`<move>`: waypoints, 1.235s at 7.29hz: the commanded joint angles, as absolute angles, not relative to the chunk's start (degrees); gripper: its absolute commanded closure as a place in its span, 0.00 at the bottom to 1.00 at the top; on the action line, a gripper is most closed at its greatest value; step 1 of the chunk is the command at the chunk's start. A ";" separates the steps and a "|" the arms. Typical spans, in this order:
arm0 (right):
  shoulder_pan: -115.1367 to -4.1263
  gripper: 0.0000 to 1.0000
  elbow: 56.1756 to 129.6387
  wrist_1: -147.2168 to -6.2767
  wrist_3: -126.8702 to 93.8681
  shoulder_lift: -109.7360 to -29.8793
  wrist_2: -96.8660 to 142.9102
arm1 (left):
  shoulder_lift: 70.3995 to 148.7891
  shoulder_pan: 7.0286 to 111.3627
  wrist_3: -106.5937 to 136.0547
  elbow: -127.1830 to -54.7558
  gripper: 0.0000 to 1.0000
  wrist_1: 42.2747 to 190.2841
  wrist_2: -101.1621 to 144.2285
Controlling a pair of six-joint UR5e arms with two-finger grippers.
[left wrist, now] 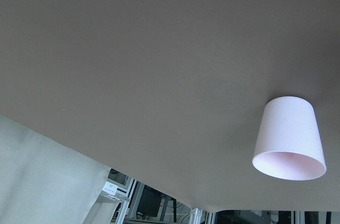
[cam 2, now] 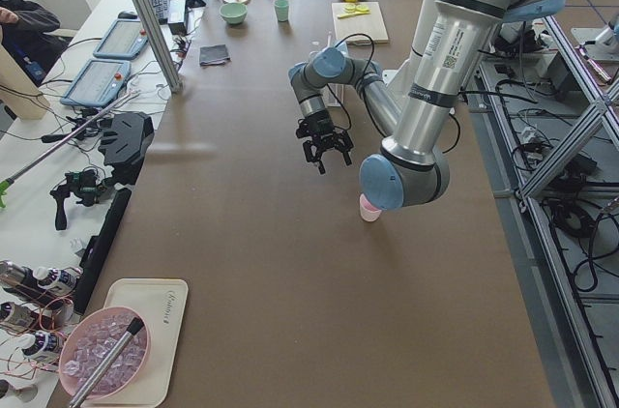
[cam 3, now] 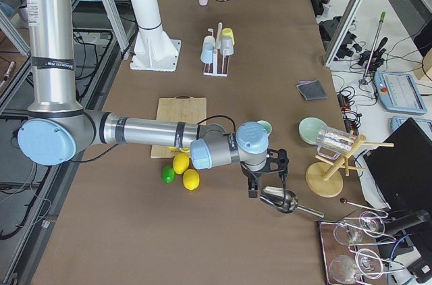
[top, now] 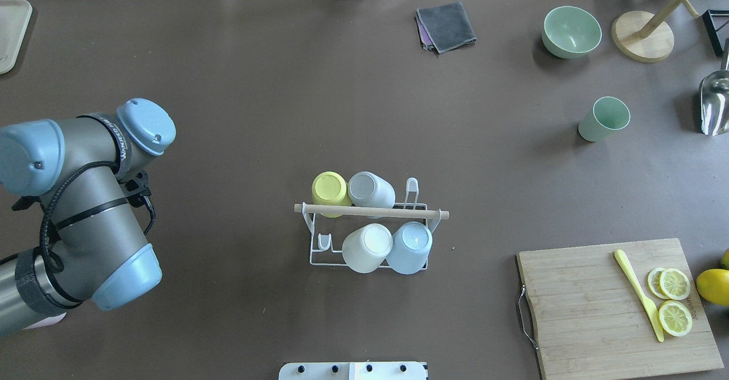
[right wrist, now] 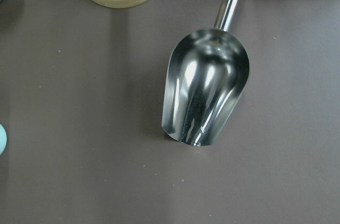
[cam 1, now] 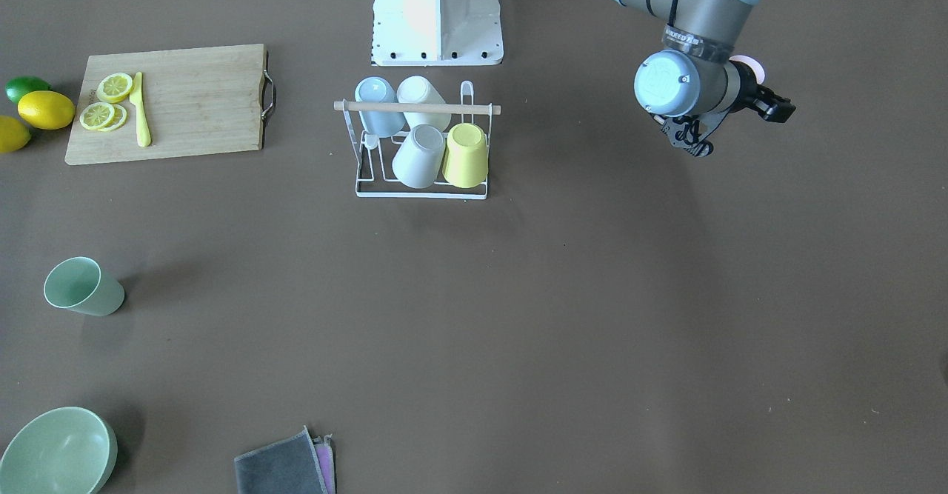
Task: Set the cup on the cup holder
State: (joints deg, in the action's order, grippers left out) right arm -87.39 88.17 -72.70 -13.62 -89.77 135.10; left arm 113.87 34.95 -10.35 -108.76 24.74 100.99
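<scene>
Approach is the step we judge to be in hand: the pink cup (left wrist: 289,136) stands mouth-up on the table (cam 1: 563,316) at our left end, well apart from the cup holder (cam 1: 346,107) at the table's middle. The left gripper (cam 2: 330,157) hangs near the cup, above the table, its fingers spread and holding nothing. The left wrist view shows the cup off to one side, so we would first centre over it. Then we would pinch across the wall just below the rim, since the wall tapers toward the base and a low grip might slide. The holder takes cups mouth-down, as the yellow cup (cam 1: 466,155) and its three pale neighbours sit. We would therefore pick a grasp that leaves the wrist room to turn the cup over. Two prongs look free: a short prong (top: 323,241) in the row nearer us and a tall loop (top: 411,185) at the far row's end. Either way we would carry the cup high over the wooden rod and lower it squarely, so it does not knock a seated cup. The right gripper (cam 3: 266,178) hovers over a metal scoop (right wrist: 204,96) at the right end; its fingers stand open. A mint-green cup (top: 603,119) also stands on that side.
</scene>
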 commanded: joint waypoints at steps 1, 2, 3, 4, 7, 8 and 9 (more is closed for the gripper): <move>-81.09 0.00 94.70 -73.12 -14.23 -87.29 133.96 | 113.82 32.08 -10.72 -108.37 0.02 25.83 101.08; -79.64 0.00 95.35 -73.21 -14.33 -86.06 132.81 | 113.38 30.60 -10.81 -108.11 0.02 27.32 101.07; -78.85 0.00 95.36 -73.30 -14.33 -85.26 132.80 | 113.29 29.19 -10.64 -108.19 0.02 27.51 100.90; -76.84 0.00 95.45 -73.39 -14.24 -84.73 130.28 | 112.51 26.92 -10.46 -107.50 0.02 28.55 100.81; -71.29 0.00 98.60 -78.44 -14.06 -81.50 126.83 | 109.35 22.25 -10.11 -105.91 0.02 29.26 101.07; -68.67 0.00 98.53 -85.79 -13.71 -77.21 126.65 | 107.68 22.15 -10.19 -106.08 0.02 30.31 101.16; -67.60 0.00 98.61 -92.13 -13.54 -73.60 125.78 | 106.71 22.06 -10.20 -106.00 0.02 31.80 101.08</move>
